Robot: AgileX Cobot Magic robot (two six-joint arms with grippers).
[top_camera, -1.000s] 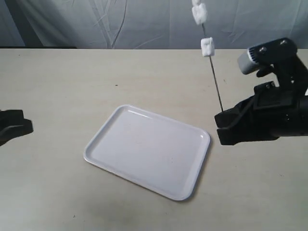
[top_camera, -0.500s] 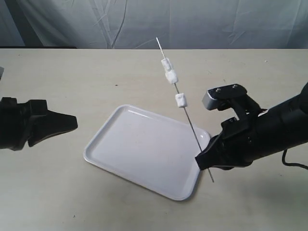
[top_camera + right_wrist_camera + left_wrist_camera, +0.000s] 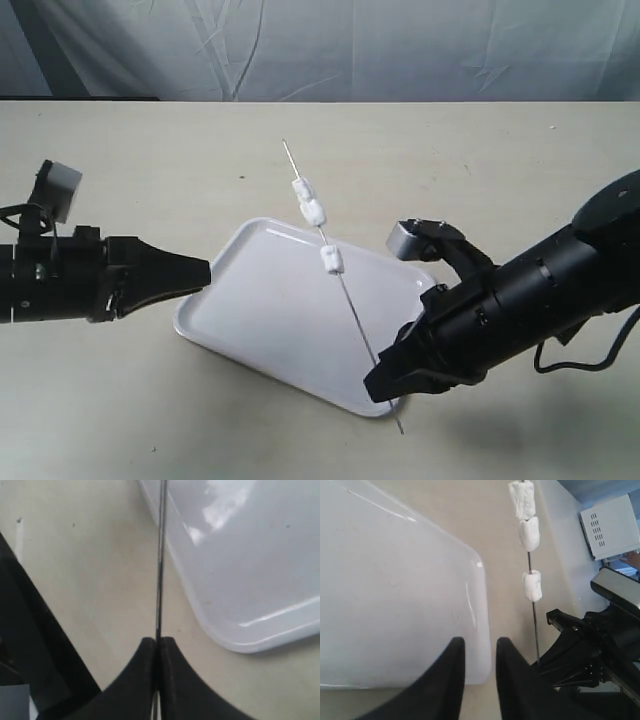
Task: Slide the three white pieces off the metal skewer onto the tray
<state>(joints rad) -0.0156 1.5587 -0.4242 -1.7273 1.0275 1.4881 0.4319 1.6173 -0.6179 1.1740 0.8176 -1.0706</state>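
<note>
My right gripper (image 3: 385,385) is shut on the thin metal skewer (image 3: 352,308), near its lower end, at the tray's near right corner. The skewer (image 3: 160,555) slants up and to the left over the white tray (image 3: 250,330). Three white pieces sit on its upper part: two touching (image 3: 308,200), one lower and apart (image 3: 331,262). The left wrist view shows the same pieces (image 3: 529,527) beyond the tray's rim (image 3: 481,630). My left gripper (image 3: 203,270) is open and empty at the tray's left edge, its fingertips (image 3: 457,647) a narrow gap apart.
Beige tabletop (image 3: 150,160) all around the tray. A grey wrinkled backdrop (image 3: 320,45) hangs behind the table. A white box (image 3: 610,527) and a person's hand show far off in the left wrist view.
The right arm has swung down and left, tilting the skewer from nearly upright to slanted low over the tray. The left gripper has advanced right to the tray's left edge.
</note>
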